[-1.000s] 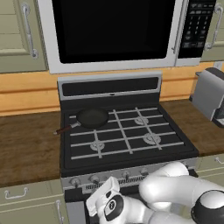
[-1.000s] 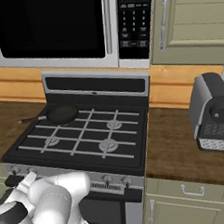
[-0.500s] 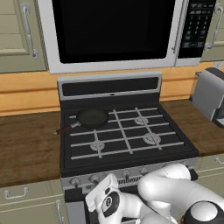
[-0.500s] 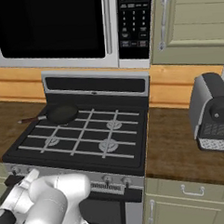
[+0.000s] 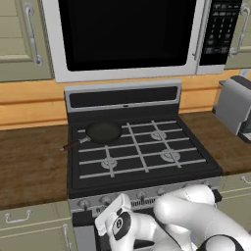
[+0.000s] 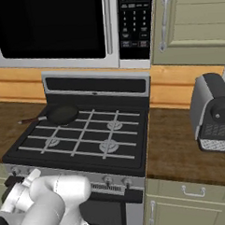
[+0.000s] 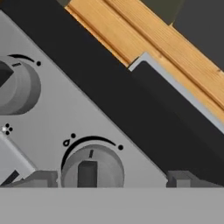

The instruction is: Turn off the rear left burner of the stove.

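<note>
black stove (image 5: 142, 162) with steel front, dark pan (image 5: 103, 131), grey knob (image 7: 92, 168), brown counter (image 5: 29, 162).

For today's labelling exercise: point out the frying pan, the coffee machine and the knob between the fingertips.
frying pan (image 5: 103, 131), left base view, pan's bowl.
coffee machine (image 6: 212, 110), right base view, front face.
knob (image 7: 91, 168), hand view, knob's face.

The stove (image 5: 142, 152) sat between wooden counters, its black grates carrying a dark frying pan (image 5: 102, 131) over the rear left burner (image 5: 104, 131), handle pointing out to the left. Three silver-capped burners lay bare. Above hung a large black-doored microwave (image 5: 130, 37). A grey coffee machine (image 5: 235, 105) stood on the right counter. The white arm (image 5: 162, 225) crouched low before the knobs (image 5: 105, 200) on the steel front.
</note>
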